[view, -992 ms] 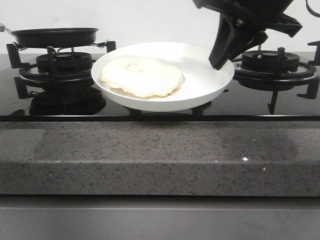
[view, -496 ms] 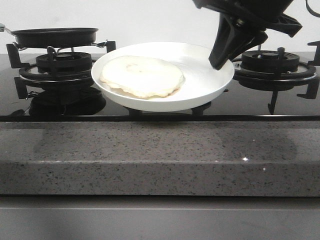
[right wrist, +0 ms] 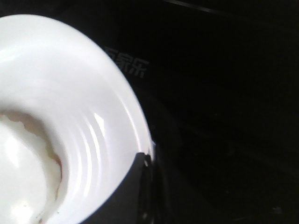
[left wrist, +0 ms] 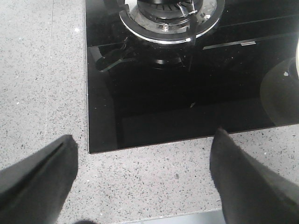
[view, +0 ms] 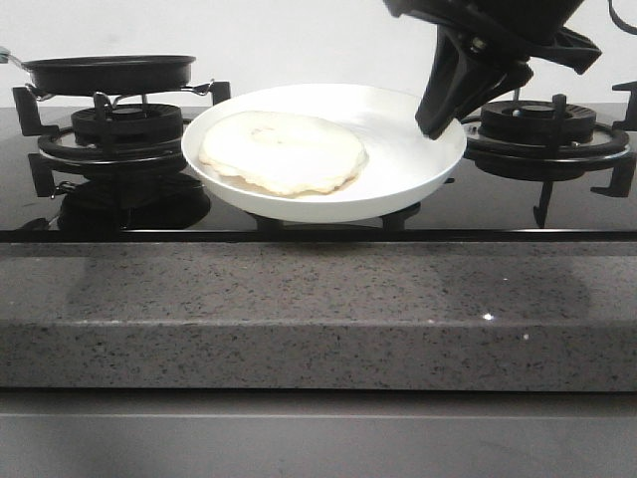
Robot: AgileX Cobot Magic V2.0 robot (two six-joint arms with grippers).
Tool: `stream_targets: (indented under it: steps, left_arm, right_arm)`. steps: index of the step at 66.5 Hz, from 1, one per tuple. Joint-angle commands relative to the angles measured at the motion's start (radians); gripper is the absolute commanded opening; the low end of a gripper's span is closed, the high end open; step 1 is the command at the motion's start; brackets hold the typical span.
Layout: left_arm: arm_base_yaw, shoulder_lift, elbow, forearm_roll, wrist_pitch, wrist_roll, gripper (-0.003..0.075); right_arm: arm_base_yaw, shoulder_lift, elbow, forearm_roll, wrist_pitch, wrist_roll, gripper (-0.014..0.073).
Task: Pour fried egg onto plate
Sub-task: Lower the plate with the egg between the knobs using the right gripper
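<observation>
The white plate [view: 408, 149] is tipped toward the front between the two burners, over the black glass; I cannot tell whether it touches the glass. The fried egg [view: 284, 151] lies flat in the plate's left half, pale with a wavy browned edge. My right gripper [view: 438, 121] comes down from the upper right and is shut on the plate's right rim. In the right wrist view the plate [right wrist: 84, 93] fills the left side, the egg [right wrist: 21, 177] shows at its edge, and the right gripper [right wrist: 147, 161] pinches the rim. My left gripper [left wrist: 145, 140] is open and empty over the granite counter.
A black frying pan [view: 109, 72] rests on the left burner [view: 124, 124]. The right burner [view: 537, 121] stands behind my right gripper. The speckled granite counter [view: 318, 309] runs along the front of the black glass hob [left wrist: 177, 93], whose front corner lies just beyond my left fingers.
</observation>
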Motion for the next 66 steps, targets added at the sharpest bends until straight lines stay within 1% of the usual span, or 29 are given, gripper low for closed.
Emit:
stream_targets:
  steps: [1, 9, 23, 34, 43, 50, 66]
  left_arm:
    - [-0.009, -0.001, -0.025, -0.001, -0.057, -0.010, 0.0566]
    - [-0.009, 0.006, -0.025, -0.001, -0.057, -0.010, 0.0566]
    - [-0.009, 0.009, -0.025, -0.001, -0.059, -0.010, 0.0566]
    - [-0.009, 0.009, -0.025, -0.001, -0.059, -0.010, 0.0566]
    - [-0.009, 0.009, -0.025, -0.001, -0.059, -0.010, 0.0566]
    - [-0.009, 0.009, -0.025, -0.001, -0.059, -0.010, 0.0566]
    - [-0.009, 0.009, -0.025, -0.001, -0.059, -0.010, 0.0566]
  right_arm:
    - [0.003, -0.037, -0.024, 0.018, -0.055, -0.006, -0.0067]
    - [0.002, -0.040, -0.089, 0.022, 0.016, -0.006, -0.0067]
    - [-0.038, -0.014, -0.327, 0.021, 0.095, -0.005, -0.0067]
    - [-0.092, 0.064, -0.491, 0.022, 0.144, 0.034, -0.0067]
    - [-0.118, 0.156, -0.589, 0.026, 0.175, 0.058, -0.0067]
    - [-0.117, 0.222, -0.613, 0.027, 0.157, 0.058, -0.0067]
    - [-0.117, 0.342, -0.615, 0.027, 0.114, 0.058, -0.0067]
